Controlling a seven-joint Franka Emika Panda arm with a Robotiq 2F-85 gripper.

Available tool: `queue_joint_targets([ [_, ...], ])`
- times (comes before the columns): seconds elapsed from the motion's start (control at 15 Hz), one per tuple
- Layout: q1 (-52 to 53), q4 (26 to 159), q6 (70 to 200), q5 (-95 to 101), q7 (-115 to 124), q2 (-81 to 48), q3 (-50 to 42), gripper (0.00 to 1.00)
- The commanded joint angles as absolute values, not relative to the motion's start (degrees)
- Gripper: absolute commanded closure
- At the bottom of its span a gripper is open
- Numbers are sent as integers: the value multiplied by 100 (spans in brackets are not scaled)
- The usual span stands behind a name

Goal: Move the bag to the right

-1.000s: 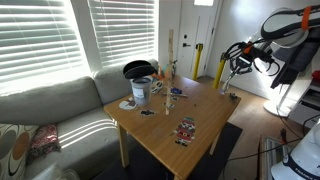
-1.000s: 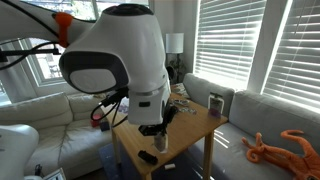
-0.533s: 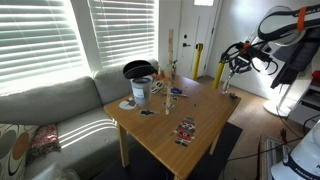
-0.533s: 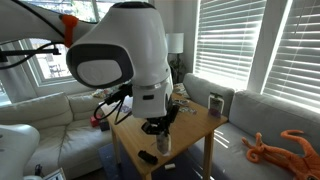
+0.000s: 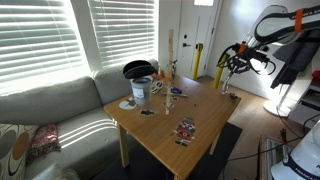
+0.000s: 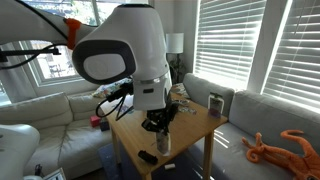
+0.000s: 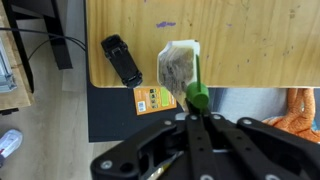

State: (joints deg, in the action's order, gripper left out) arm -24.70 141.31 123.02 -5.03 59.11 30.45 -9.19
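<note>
The bag [image 7: 178, 70] is a small whitish crinkly packet with a green cap [image 7: 197, 97]. It stands at the table's edge in the wrist view, and shows in both exterior views [image 6: 163, 146] [image 5: 225, 91]. My gripper [image 7: 197, 119] is closed on its top. The green cap sits right at the fingertips. In an exterior view the gripper [image 6: 160, 124] is at the bag's top.
A black toy car [image 7: 121, 59] lies beside the bag near the table corner. An orange leaflet [image 7: 154, 99] lies on the floor below. A paint-style can [image 5: 141, 91] and a dark red patterned packet [image 5: 185, 131] are on the table [image 5: 160, 125]. A sofa [image 5: 60, 110] stands behind.
The arm has shifted slightly sideways. The bag has not moved.
</note>
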Motion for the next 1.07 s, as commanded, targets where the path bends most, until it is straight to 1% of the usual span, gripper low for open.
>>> queue_joint_targets([
  [0.0,-2511,14063,12316,-329,6138,2967,-801,99],
  [0.13,-2502,14065,12306,-298,6164,2947,-792,99],
  [0.27,-2499,14057,12273,-267,6211,2928,-782,72],
  [0.47,-2489,14022,12231,-289,6249,2974,-804,53],
  [0.8,-2484,13852,12144,-420,6096,3490,-936,17],
  [0.93,-2483,13831,12209,-489,6050,3773,-990,4],
  [1.0,-2438,13836,12245,-546,5932,3937,-1032,1],
])
